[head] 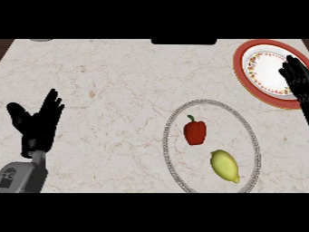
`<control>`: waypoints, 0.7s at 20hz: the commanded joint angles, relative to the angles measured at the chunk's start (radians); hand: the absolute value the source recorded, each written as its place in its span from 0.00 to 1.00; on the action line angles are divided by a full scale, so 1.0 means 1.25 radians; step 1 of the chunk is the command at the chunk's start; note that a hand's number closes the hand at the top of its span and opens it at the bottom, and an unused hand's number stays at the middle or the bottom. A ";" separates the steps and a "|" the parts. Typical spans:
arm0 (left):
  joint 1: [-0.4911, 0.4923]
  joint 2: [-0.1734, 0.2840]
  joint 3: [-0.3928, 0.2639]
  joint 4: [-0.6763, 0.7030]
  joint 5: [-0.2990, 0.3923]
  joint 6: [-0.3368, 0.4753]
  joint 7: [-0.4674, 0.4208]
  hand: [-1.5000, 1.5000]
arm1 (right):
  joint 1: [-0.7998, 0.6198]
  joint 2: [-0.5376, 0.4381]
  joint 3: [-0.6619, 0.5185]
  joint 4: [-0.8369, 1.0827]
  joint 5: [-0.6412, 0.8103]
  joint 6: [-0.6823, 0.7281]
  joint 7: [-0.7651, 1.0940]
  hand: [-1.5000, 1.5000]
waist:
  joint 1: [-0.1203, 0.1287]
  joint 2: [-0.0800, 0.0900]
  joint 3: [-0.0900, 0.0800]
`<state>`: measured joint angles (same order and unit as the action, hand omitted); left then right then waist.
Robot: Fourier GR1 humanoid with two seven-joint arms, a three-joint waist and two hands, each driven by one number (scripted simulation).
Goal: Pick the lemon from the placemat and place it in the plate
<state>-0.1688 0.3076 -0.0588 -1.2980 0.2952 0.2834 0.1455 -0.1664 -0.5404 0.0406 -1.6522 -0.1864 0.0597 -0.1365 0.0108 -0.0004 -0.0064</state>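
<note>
Lemon [225, 166] lies on placemat [212, 146] near counter's [117, 90] front edge, beside a red pepper [195, 132]. Right hand [302, 81] hovers over plate [272, 72] at back right corner, fingers straight, empty. Left hand [37, 121] rests open. Pick not begun; right hand must come down to lemon.

A red pepper [195, 132] lies just beside the lemon [225, 166] on the placemat [173, 170]; bare counter [110, 90] surrounds it.
</note>
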 commanded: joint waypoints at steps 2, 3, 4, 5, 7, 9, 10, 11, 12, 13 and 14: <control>0.009 -0.014 -0.038 -0.014 -0.040 0.015 -0.002 0.50 | 0.023 0.025 0.062 -0.054 -0.082 0.167 -0.132 1.00 | -0.010 -0.002 0.007; 0.032 0.022 -0.031 -0.017 -0.048 -0.004 -0.015 0.50 | 0.010 0.024 0.100 -0.087 -0.105 0.226 -0.149 1.00 | 0.003 -0.005 0.008; 0.018 0.012 -0.055 -0.012 -0.068 -0.002 -0.021 0.50 | -0.003 0.041 0.150 -0.122 -0.120 0.278 -0.182 1.00 | 0.005 -0.004 0.009; 0.006 0.022 -0.053 -0.007 -0.074 -0.002 -0.018 0.50 | 0.000 0.064 0.200 -0.147 -0.140 0.327 -0.217 1.00 | 0.010 -0.003 0.011; 0.038 0.012 -0.056 0.012 -0.062 -0.003 0.000 0.50 | -0.121 -0.080 0.009 -0.207 0.106 0.167 -0.265 1.00 | -0.053 -0.061 0.002; 0.044 0.010 -0.064 0.004 -0.069 0.000 0.000 0.50 | -0.131 -0.074 -0.031 -0.244 0.189 0.097 -0.350 1.00 | -0.059 -0.043 0.011; 0.050 0.010 -0.068 0.001 -0.074 0.000 -0.007 0.50 | -0.106 -0.056 -0.021 -0.235 0.239 0.064 -0.399 1.00 | -0.042 -0.023 0.013; 0.064 -0.015 -0.085 -0.009 -0.079 0.003 -0.032 0.50 | -0.015 -0.012 0.005 -0.201 0.258 0.050 -0.495 1.00 | -0.033 -0.004 0.015; 0.046 0.001 -0.085 -0.032 -0.086 0.006 -0.008 0.50 | 0.081 0.059 0.067 -0.147 0.197 0.082 -0.586 1.00 | -0.016 0.004 0.016; 0.034 -0.005 -0.091 -0.028 -0.085 0.002 -0.001 0.50 | 0.087 0.091 0.092 -0.095 0.115 0.129 -0.605 1.00 | -0.004 0.010 0.015; 0.039 -0.030 -0.113 -0.027 -0.094 0.004 -0.020 0.50 | 0.099 0.103 0.112 -0.041 0.046 0.184 -0.591 1.00 | 0.007 0.021 0.017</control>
<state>-0.1195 0.3020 -0.1599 -1.3182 0.1978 0.2856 0.1320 -0.1432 -0.4989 0.1176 -1.8201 -0.0433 0.2255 -0.7197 -0.0102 -0.0058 0.0095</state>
